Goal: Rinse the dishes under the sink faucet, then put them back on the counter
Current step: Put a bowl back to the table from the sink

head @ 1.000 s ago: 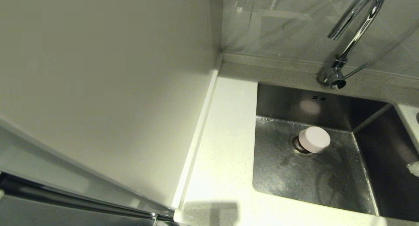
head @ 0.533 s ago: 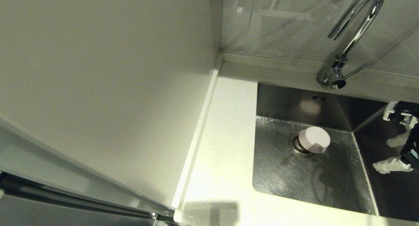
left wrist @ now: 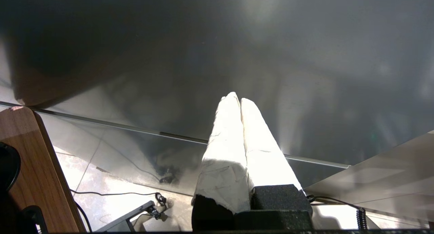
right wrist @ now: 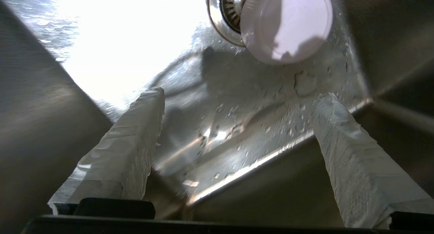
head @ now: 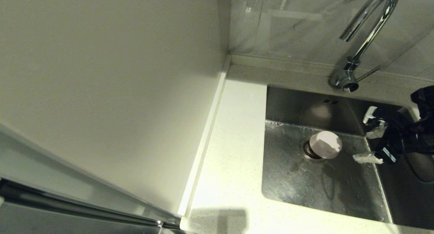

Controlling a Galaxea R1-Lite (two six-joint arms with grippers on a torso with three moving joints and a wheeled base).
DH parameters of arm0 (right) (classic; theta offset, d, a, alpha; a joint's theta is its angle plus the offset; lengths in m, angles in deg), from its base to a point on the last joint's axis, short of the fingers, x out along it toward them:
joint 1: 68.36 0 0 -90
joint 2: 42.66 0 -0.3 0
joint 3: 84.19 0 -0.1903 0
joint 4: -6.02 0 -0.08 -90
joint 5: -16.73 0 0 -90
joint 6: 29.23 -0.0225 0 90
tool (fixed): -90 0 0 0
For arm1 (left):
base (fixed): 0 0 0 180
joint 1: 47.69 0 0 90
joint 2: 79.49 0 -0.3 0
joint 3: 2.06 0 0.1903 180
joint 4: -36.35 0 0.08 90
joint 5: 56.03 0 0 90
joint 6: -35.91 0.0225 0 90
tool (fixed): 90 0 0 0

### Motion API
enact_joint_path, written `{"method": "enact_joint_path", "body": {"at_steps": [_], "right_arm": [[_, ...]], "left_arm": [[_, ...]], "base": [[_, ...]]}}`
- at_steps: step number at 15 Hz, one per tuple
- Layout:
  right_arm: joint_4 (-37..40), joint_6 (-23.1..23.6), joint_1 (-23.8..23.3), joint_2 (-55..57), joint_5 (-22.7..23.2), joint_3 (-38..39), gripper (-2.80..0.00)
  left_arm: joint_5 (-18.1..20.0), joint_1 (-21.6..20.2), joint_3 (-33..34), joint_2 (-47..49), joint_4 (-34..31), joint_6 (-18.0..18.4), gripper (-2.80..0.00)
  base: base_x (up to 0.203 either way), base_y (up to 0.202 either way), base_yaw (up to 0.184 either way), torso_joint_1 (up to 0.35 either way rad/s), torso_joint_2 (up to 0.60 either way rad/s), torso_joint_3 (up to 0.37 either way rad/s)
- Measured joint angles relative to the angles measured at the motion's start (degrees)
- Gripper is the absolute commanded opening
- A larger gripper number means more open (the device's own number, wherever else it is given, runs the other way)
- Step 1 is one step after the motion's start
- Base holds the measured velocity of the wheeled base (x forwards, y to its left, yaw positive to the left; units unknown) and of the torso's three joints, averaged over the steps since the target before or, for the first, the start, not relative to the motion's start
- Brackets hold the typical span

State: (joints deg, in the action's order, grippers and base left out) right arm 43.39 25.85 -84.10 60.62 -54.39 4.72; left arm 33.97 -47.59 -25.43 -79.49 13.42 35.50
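Note:
One pale pink bowl (head: 325, 144) lies tilted over the round drain (head: 307, 150) on the floor of the steel sink (head: 305, 186). The blue-white and yellow-green bowls are out of view. My right gripper (head: 364, 145) hangs open inside the sink, just right of the bowl and apart from it. In the right wrist view the pink bowl (right wrist: 286, 23) lies beyond the open right gripper (right wrist: 239, 95), half covering the drain (right wrist: 225, 10). The chrome faucet (head: 368, 30) stands behind the sink with no water running. My left gripper (left wrist: 237, 99) is shut on nothing, parked away from the sink.
The white speckled counter (head: 230, 152) runs along the sink's left side, bounded by a raised strip and the cream wall panel (head: 101, 91). Water drops lie on the sink floor. The faucet's side lever (head: 369, 72) points right.
My right gripper has come in from the right edge and moved left and down into the sink, ending close to the pink bowl. The bowl has not moved.

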Motion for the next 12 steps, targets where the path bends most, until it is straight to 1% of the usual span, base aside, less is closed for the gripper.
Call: {"method": "enact_joint_path", "body": {"at_steps": [3,4,9,11,12], "right_arm": [[-9.0,4.3,0.4,3.5,0.1,4.3,0.0],[-11.7,4.9,1.1,4.7,0.2,5.2,0.0],[-22.4,4.8,4.7,9.8,-0.1,5.5,0.0],[-23.3,4.4,5.0,11.3,-0.6,4.9,0.0],[-23.4,3.4,5.1,12.1,-0.9,4.2,0.0]], "left_arm": [[0.0,0.0,0.0,0.0,0.0,0.0,-2.8],[0.0,0.0,0.0,0.0,0.0,0.0,-2.8],[0.0,0.0,0.0,0.0,0.0,0.0,-2.8],[0.0,0.0,0.0,0.0,0.0,0.0,-2.8],[0.0,0.0,0.0,0.0,0.0,0.0,-2.8]], "base": [[0.0,0.0,0.0,0.0,0.0,0.0],[0.0,0.0,0.0,0.0,0.0,0.0],[0.0,0.0,0.0,0.0,0.0,0.0],[0.0,0.0,0.0,0.0,0.0,0.0],[0.0,0.0,0.0,0.0,0.0,0.0]]}}
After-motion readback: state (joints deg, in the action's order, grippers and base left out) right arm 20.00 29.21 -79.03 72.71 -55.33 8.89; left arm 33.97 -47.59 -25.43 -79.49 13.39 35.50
